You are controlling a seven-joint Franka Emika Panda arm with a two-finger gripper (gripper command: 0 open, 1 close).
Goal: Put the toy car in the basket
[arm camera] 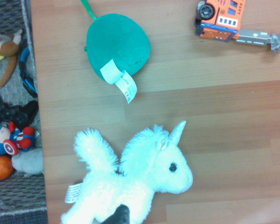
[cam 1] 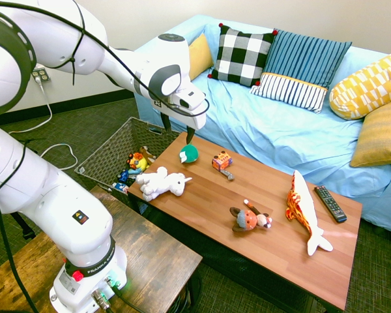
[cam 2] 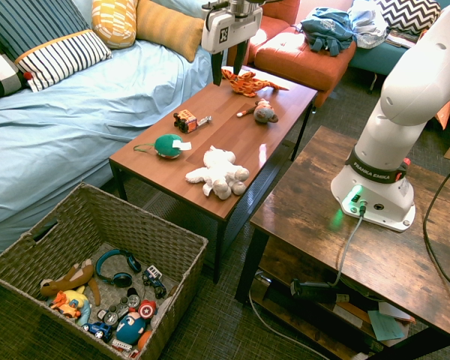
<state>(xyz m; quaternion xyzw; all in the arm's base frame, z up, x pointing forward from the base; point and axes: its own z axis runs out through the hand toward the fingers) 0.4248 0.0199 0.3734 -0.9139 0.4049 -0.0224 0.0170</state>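
The toy car (cam 1: 222, 160) (cam 2: 186, 120) (arm camera: 221, 18) is small, orange-red with grey wheels, and stands on the wooden coffee table (cam 1: 274, 241) near its sofa-side edge. The basket (cam 1: 107, 153) (cam 2: 135, 217) (arm camera: 9, 207) is a large woven bin on the floor at the table's end, with several toys inside. My gripper (cam 1: 179, 134) (cam 2: 229, 76) hangs open and empty above the table, over the white unicorn and short of the car, touching nothing.
A round green plush (cam 1: 188, 154) (cam 2: 168, 145) (arm camera: 117, 46) and a white unicorn (cam 1: 161, 182) (cam 2: 219, 172) (arm camera: 135, 177) lie between car and basket. A brown plush animal (cam 1: 249, 219), an orange-white fish toy (cam 1: 304, 208) and a remote (cam 1: 329, 203) lie further along. The blue sofa (cam 1: 280, 124) runs beside the table.
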